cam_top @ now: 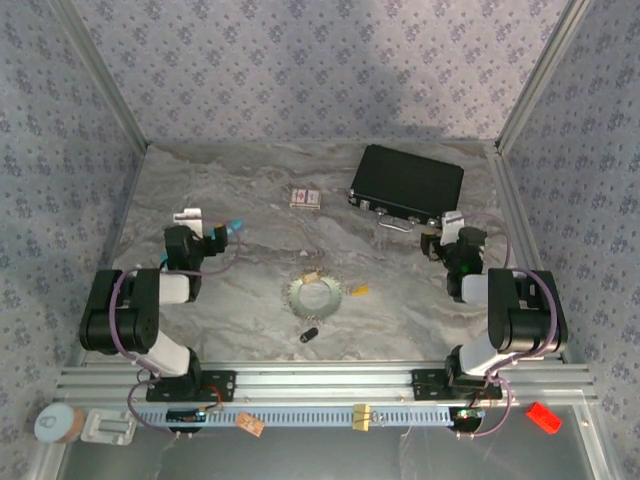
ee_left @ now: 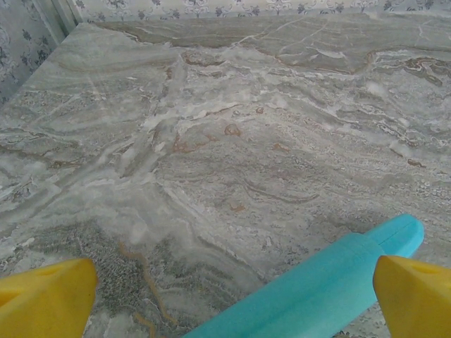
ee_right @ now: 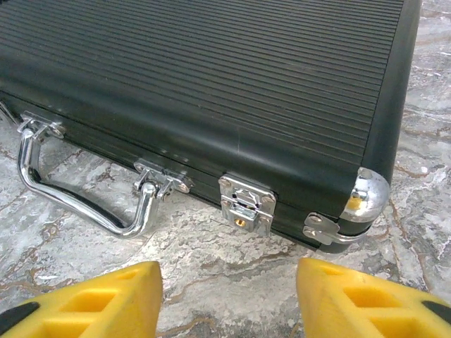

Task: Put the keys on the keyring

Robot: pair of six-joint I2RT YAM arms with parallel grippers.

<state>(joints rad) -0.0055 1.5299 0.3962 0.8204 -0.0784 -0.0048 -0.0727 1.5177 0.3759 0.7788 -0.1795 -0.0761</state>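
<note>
The keyring point(cam_top: 313, 297), a silvery toothed loop, lies flat at the table's centre. A tan key point(cam_top: 310, 277) rests at its far edge; whether it is threaded on I cannot tell. A yellow-headed key point(cam_top: 358, 291) lies just right of the loop. My left gripper point(cam_top: 218, 236) point(ee_left: 229, 303) is far to the left of them, open wide, with a teal stick point(ee_left: 317, 289) lying loose between its yellow fingers point(ee_left: 42, 299). My right gripper point(cam_top: 432, 240) point(ee_right: 229, 299) is off to the right, open over bare table, facing the black case point(ee_right: 211, 91).
The black case point(cam_top: 407, 182) lies at the back right, its chrome handle point(ee_right: 77, 204) and latch point(ee_right: 245, 204) toward my right gripper. A small red-and-white box point(cam_top: 305, 198) sits at the back centre. A small dark piece point(cam_top: 309, 334) lies in front of the keyring.
</note>
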